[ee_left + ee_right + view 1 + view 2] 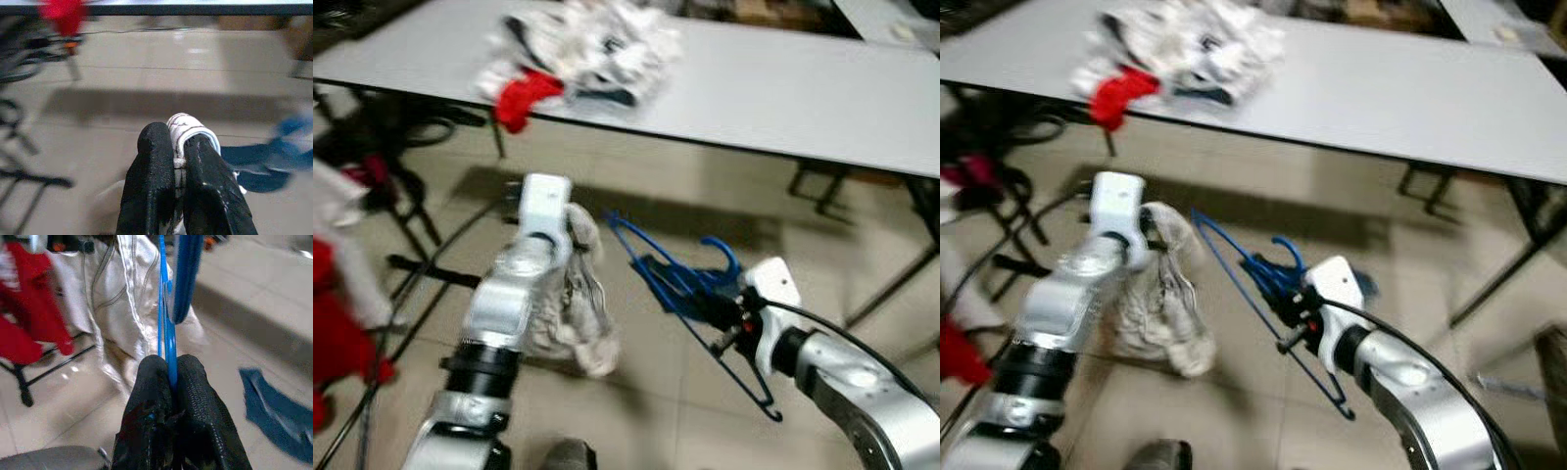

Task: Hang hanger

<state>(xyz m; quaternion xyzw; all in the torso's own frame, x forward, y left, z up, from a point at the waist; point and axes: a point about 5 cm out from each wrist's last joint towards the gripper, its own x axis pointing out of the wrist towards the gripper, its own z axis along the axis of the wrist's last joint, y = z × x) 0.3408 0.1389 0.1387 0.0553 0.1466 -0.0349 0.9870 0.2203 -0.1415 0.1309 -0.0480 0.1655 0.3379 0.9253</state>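
Right now the right gripper (168, 382) pinches the blue hanger (680, 284) low over the floor, the left gripper (180, 161) clamps the pale garment (573, 313); keep both grips firm and hanger level while carrying.

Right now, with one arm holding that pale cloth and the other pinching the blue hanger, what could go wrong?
The right tool pinches only the thin blue hanger, which tilts out sideways, so it could twist or slip.

The left tool grips just a fold of the pale garment; the rest hangs loose beside the hanger and might snag on it.

The views are blurred, so aim may suffer.
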